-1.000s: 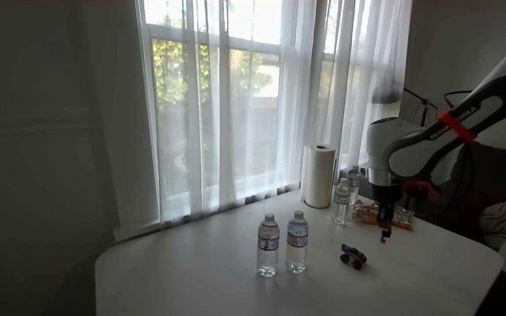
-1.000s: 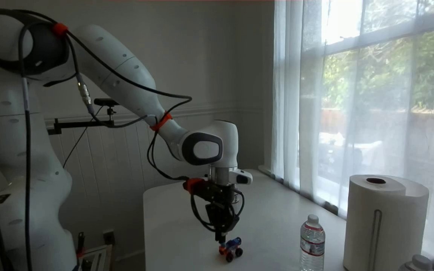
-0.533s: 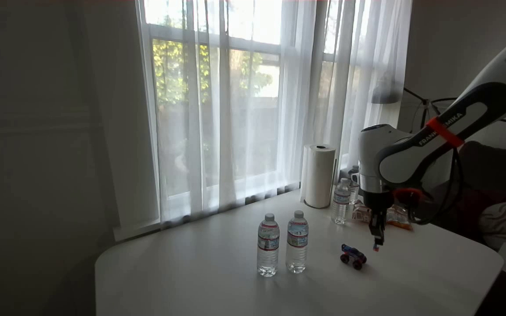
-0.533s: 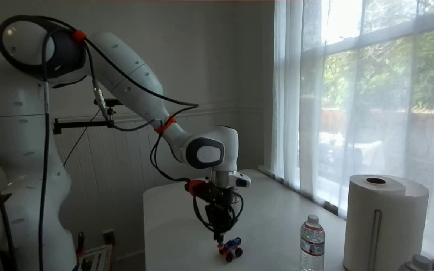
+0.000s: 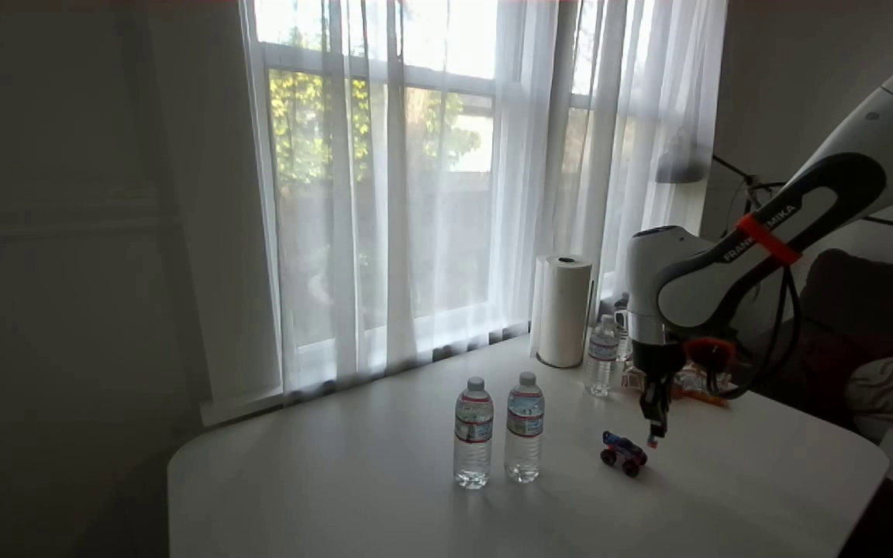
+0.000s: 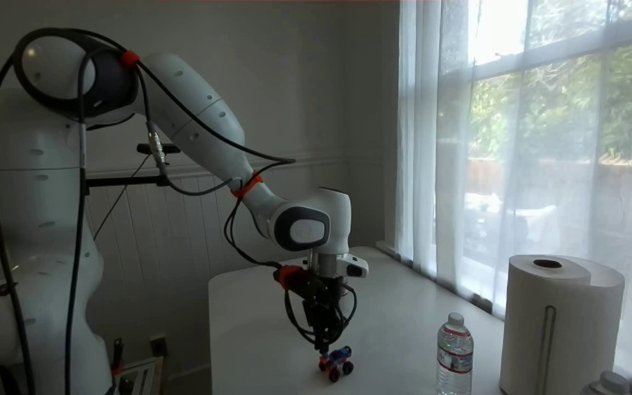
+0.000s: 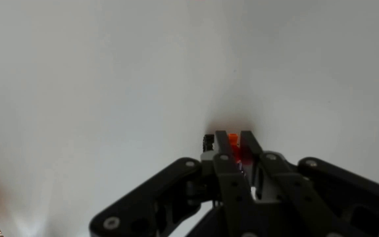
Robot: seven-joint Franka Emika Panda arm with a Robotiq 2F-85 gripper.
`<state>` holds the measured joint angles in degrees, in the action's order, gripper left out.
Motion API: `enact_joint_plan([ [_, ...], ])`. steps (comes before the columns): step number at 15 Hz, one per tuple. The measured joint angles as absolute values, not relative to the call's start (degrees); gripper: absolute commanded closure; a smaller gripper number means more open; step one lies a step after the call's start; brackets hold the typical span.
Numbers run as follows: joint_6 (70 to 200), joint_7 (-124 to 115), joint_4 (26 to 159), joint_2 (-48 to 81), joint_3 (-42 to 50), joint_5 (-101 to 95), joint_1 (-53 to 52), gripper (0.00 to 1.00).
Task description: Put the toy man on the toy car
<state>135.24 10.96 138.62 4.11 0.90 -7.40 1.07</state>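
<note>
The toy man point(image 5: 653, 442) appears to be grasped between the fingers point(image 7: 221, 142), its reddish tip seen below them in an exterior view; it is held above the tabletop point(image 5: 338, 496), close to one end of the toy car point(image 5: 623, 452); whether the two are touching cannot be told, since in the wrist view they are largely hidden by the fingers; for the placing to be done well, the figure should be brought over the middle of the car and lowered slowly, so that the car is not rolled aside; the grip should be eased only once the figure is borne by the car, and the fingers raised straight up; compared with a second ago, the toy man is carried lower and nearer to the car, which is left unmoved
</note>
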Motion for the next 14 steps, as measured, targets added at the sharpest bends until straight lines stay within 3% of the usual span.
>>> enact_joint_plan([
  [4,135.2,11.0,138.5,4.3,0.9,-7.4,1.1,0.87],
  [5,135.2,11.0,138.5,4.3,0.9,-7.4,1.1,0.97],
  [14,135.3,10.6,138.5,4.4,0.9,-7.4,1.1,0.97],
])
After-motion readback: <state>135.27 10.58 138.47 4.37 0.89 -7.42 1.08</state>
